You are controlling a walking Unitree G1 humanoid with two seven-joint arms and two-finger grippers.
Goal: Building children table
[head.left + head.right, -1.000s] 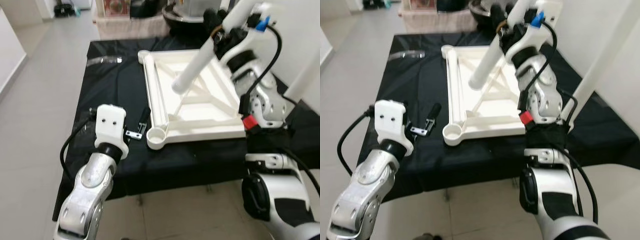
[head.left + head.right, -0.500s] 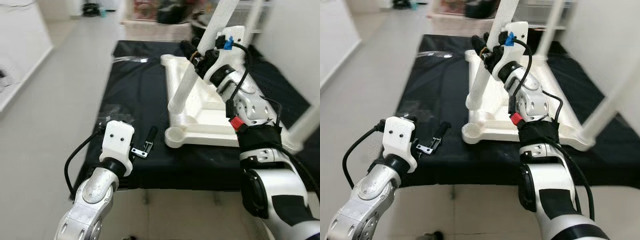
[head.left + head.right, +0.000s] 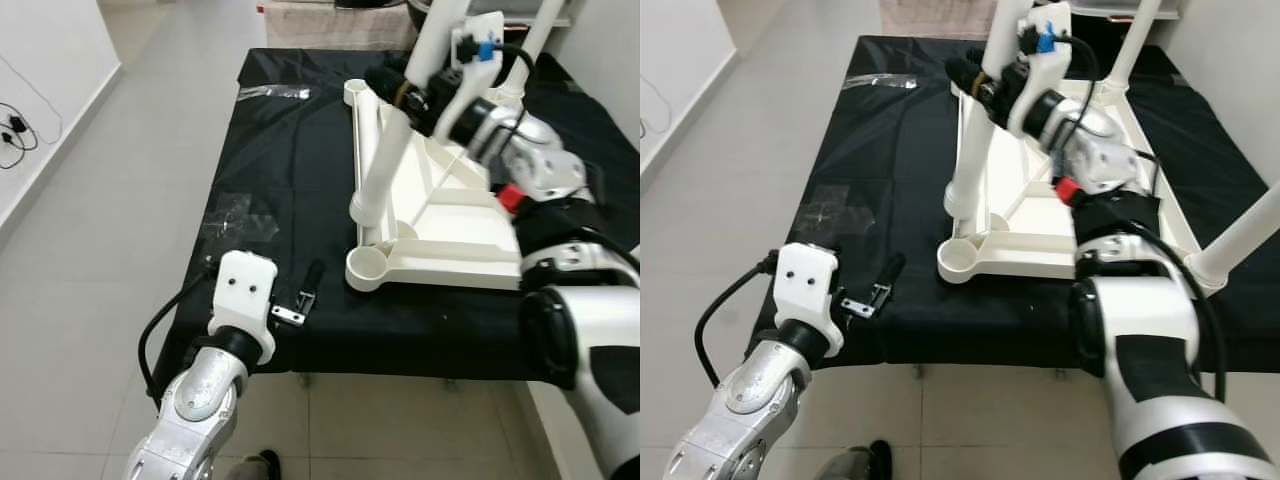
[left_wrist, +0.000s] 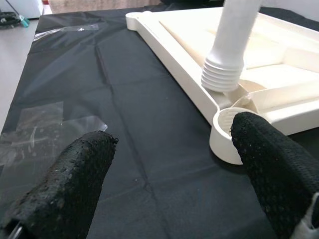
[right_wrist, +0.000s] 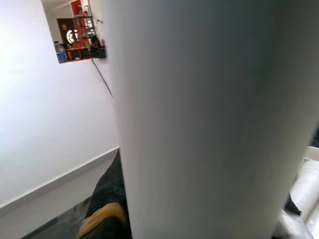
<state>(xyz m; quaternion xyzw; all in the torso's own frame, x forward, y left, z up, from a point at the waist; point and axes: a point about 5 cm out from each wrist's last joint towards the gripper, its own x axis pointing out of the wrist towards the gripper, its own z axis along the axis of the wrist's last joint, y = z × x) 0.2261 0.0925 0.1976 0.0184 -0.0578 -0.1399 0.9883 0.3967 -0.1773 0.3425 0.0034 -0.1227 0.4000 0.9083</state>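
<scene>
Clamping the white leg (image 3: 385, 165), the right gripper (image 3: 992, 78) tilts its ribbed end just above the corner socket (image 3: 368, 267) at 8 o'clock of the upturned tabletop (image 3: 455, 235), presumably for screwing in. Left gripper (image 4: 169, 164) hovers released at 9 o'clock.

Tiled room with a black-draped counter

A black cloth (image 3: 290, 170) covers the counter (image 3: 890, 330) and hangs over its near edge, with a clear plastic wrapper (image 3: 272, 91) near its far side and another clear sheet (image 3: 238, 217) closer in. Pale grey floor tiles (image 3: 110, 230) spread to the robot's left, meeting a white wall (image 3: 40, 60) where dark cables (image 3: 18, 135) lie at the base. The light is even and bright.
</scene>
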